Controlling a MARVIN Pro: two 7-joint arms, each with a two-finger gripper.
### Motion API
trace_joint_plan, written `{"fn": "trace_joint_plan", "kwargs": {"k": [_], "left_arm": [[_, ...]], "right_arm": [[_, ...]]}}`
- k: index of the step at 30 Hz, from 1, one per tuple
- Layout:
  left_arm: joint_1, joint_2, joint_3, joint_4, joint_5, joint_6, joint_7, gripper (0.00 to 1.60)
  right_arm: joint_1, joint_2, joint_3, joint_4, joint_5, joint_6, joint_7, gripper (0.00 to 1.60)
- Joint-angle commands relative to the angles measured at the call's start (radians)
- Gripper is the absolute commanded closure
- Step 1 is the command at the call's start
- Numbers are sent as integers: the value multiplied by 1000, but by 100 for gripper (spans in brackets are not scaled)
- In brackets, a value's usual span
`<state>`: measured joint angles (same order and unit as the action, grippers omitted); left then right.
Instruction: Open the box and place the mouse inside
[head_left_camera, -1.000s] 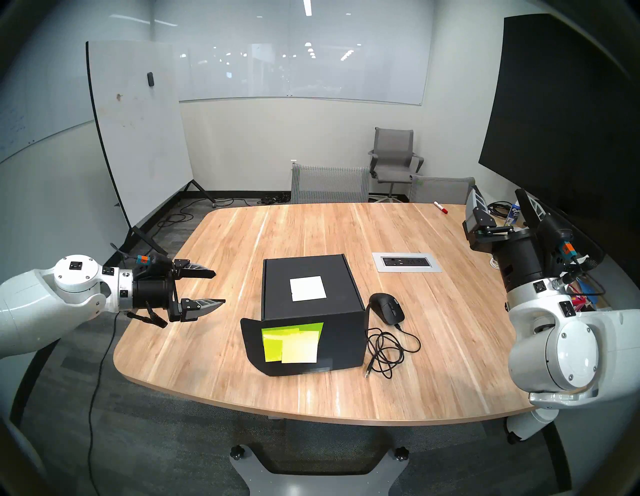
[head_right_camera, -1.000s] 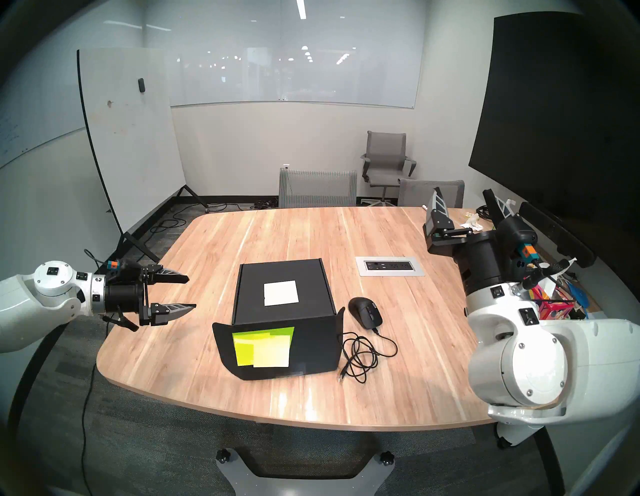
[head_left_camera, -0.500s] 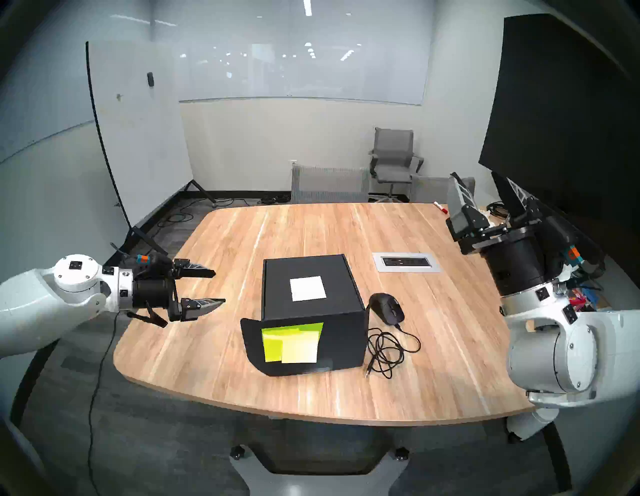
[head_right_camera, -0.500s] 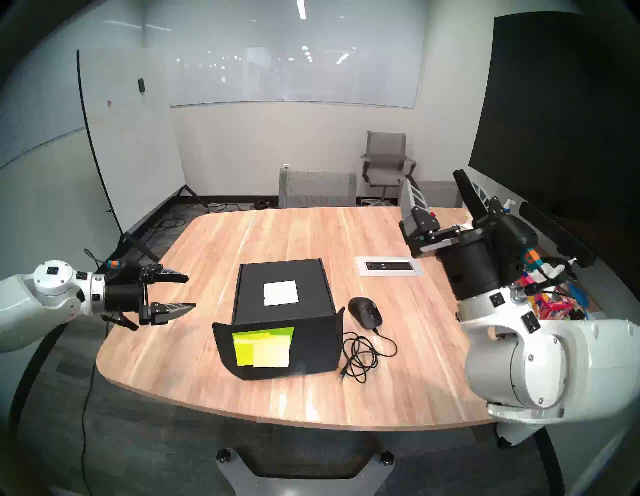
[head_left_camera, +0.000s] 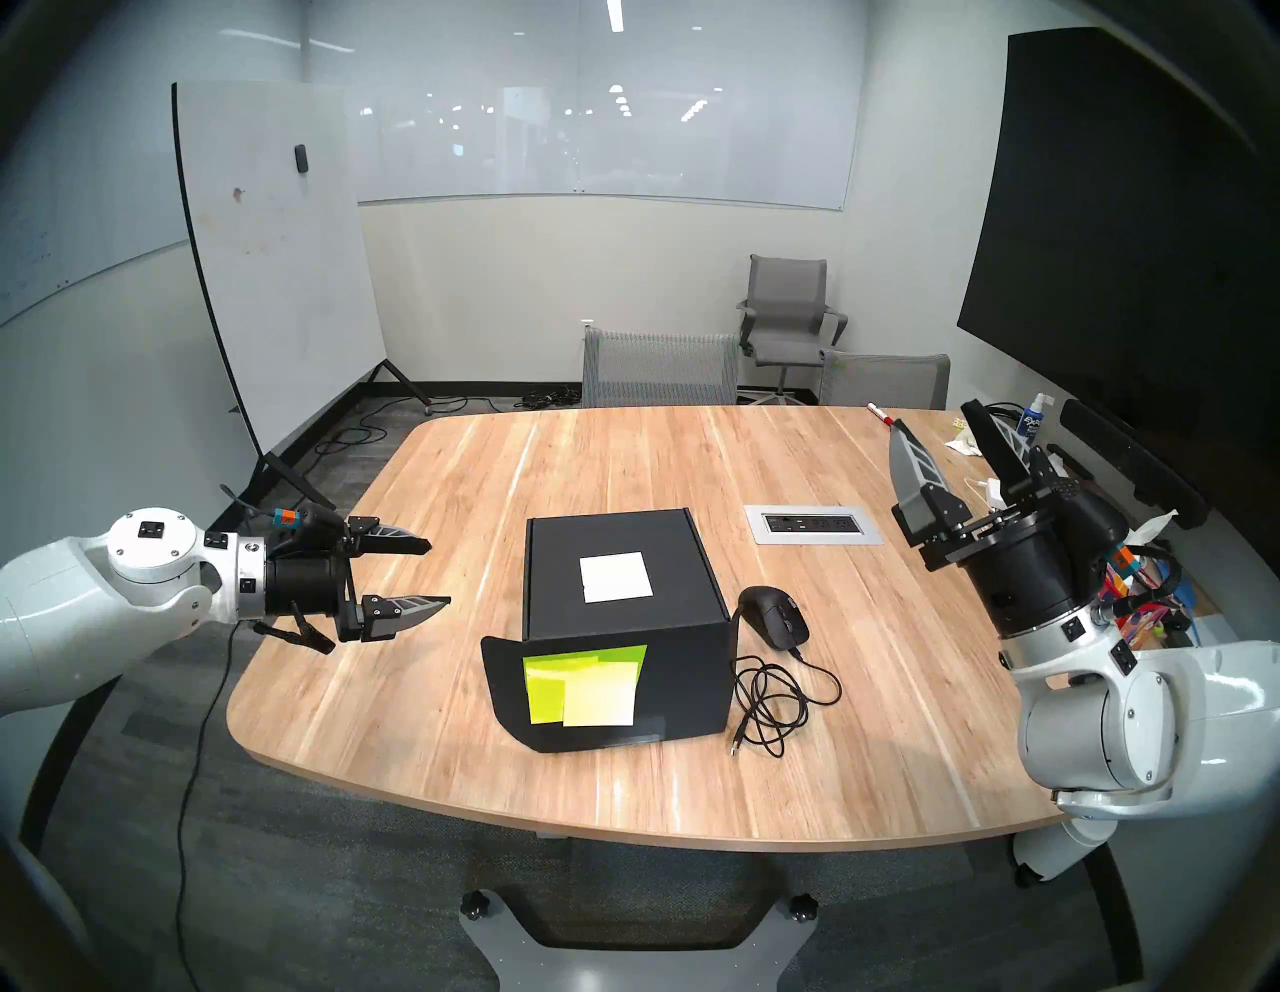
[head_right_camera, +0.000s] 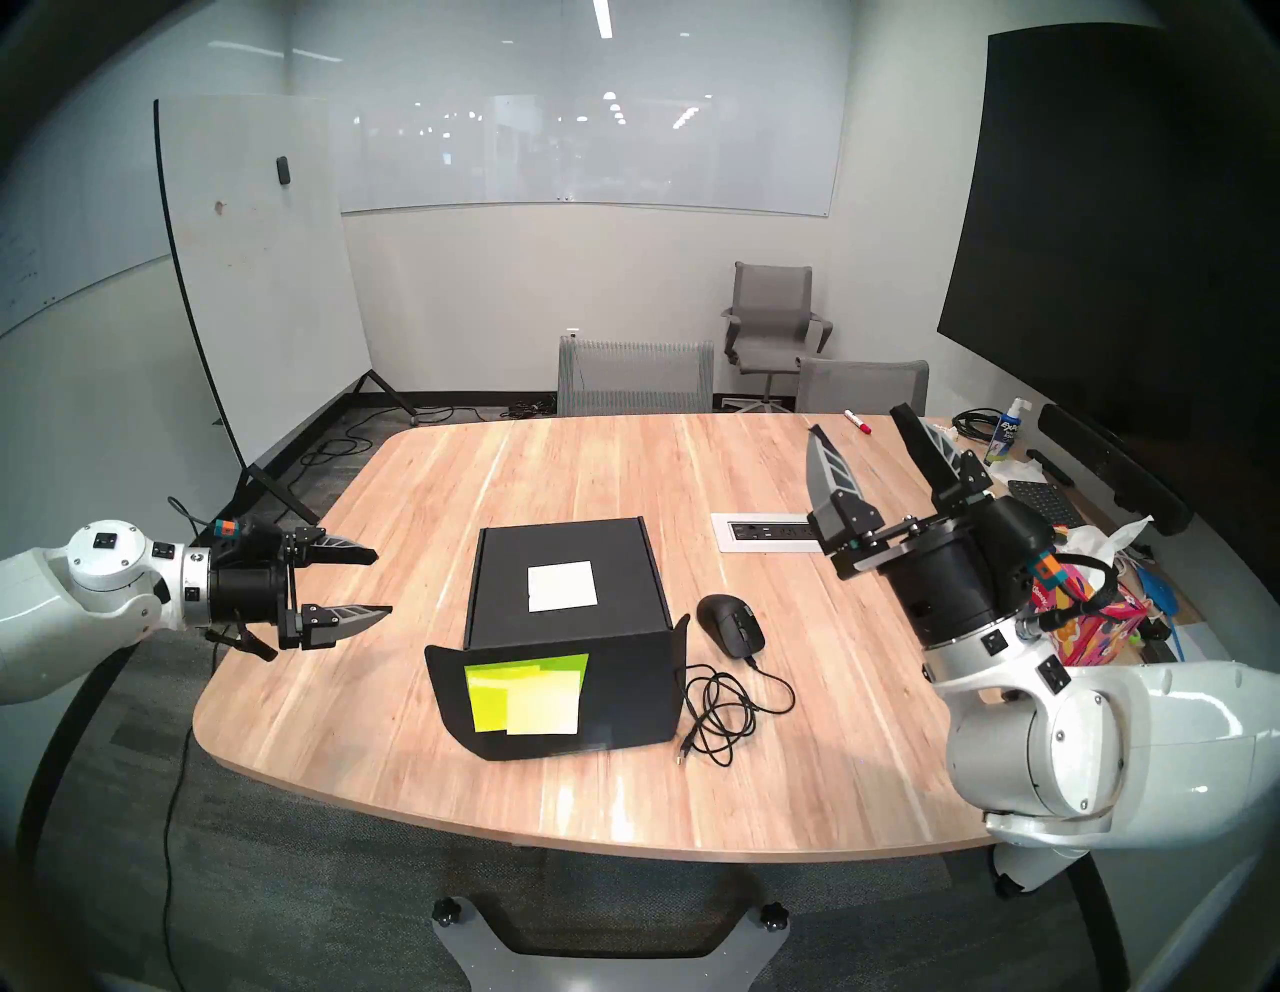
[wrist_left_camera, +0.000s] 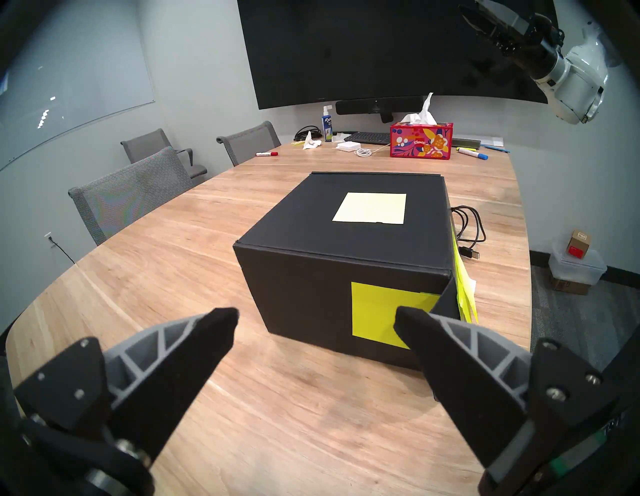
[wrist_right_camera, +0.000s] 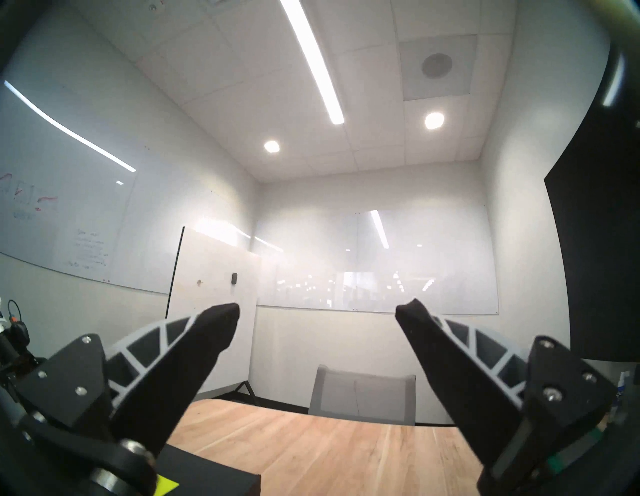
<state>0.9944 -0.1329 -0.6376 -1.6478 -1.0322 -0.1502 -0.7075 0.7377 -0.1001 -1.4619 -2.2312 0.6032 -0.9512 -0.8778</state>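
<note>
The box (head_left_camera: 623, 596) sits closed near the middle of the wooden table (head_left_camera: 485, 485), its front flap (head_left_camera: 512, 693) swung out at the near-left corner with yellow-green sticky notes (head_left_camera: 589, 686) on it and a white note (head_left_camera: 615, 577) on the lid. At the box's three o'clock, just beside its right wall, lies the mouse (head_left_camera: 774, 616); whether they touch I cannot tell. Its cable (head_left_camera: 776, 700) coils at the mouse's six o'clock, the plug end close to the box's near-right corner.

The left gripper (head_left_camera: 433, 575) hangs at the box's nine o'clock, over the table's left edge, jaws spread wide and empty, well apart from the box with bare wood between. The right gripper (head_left_camera: 935, 422) is up at two o'clock from the box, tilted up and away, fingers parted with nothing between them.

Open room: most of the far half of the table is bare wood except a power outlet plate (head_left_camera: 814, 524) at the box's two o'clock, a red marker (head_left_camera: 881, 414) near the far edge and clutter at the far right. A narrow strip of table runs along the near edge, in front of the flap.

In the left wrist view the box hides the mouse; only the cable (wrist_left_camera: 467, 228) shows behind it. The right wrist view looks at wall and ceiling, catching just a cut-off corner of the box (wrist_right_camera: 214, 481). The right arm covers part of the clutter on the table's right edge, a tissue box (head_right_camera: 1094, 623) among it.
</note>
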Motion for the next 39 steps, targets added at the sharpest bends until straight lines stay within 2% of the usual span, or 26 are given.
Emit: {"fn": "trace_joint_plan", "kwargs": {"k": [1, 11, 23, 39], "left_arm": [[-14, 2, -13, -3, -2, -4, 0, 0], [-15, 2, -12, -3, -2, -4, 0, 0], [-18, 2, -11, -4, -2, -4, 1, 0], [-20, 2, -10, -4, -3, -4, 1, 0]], "right_arm": [[-21, 0, -35, 50, 36, -9, -39, 0], [-63, 0, -113, 79, 86, -9, -13, 0], [-102, 0, -193, 58, 132, -9, 8, 0], [-105, 0, -240, 59, 176, -9, 6, 0]]}}
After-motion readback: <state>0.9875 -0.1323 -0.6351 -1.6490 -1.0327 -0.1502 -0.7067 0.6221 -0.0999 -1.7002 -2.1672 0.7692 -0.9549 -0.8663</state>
